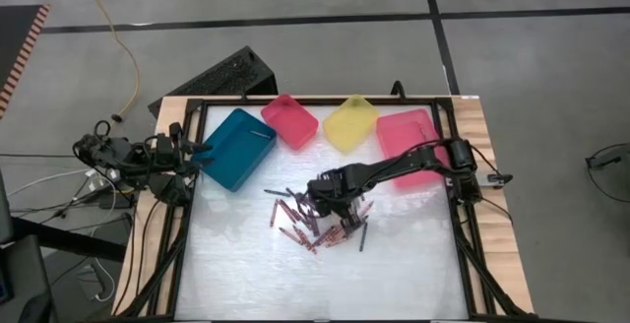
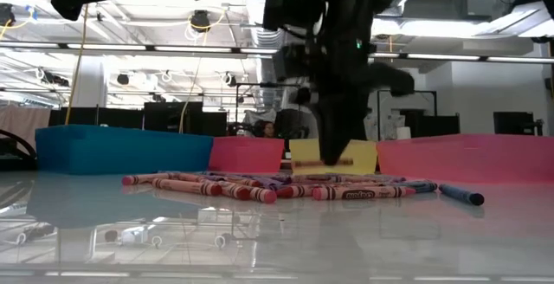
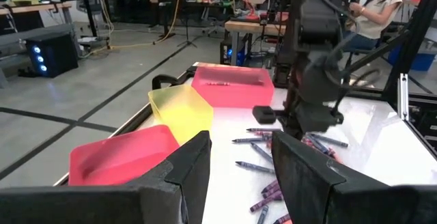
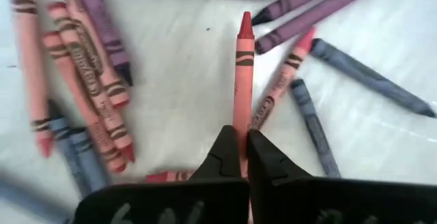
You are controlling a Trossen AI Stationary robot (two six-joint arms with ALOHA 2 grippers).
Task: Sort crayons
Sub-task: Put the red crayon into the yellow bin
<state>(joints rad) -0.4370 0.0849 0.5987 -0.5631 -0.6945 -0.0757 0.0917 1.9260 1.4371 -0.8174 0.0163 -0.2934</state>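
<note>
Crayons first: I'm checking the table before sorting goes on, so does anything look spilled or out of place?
The crayons lie loose in a jumbled heap on the table, none lined up. One red crayon is pinched in the right pincer. One already lies in a pink bin.

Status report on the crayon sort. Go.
Right end effector shut on red crayon, over the crayons pile. Left end effector open, parked beside teal bin. Nothing blocking.

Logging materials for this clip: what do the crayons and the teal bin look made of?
Crayons: likely wax, matte, in printed paper wrappers with black bands and bare pointed tips. Teal bin: probably plastic, smooth, thin-walled, evenly coloured.
</note>
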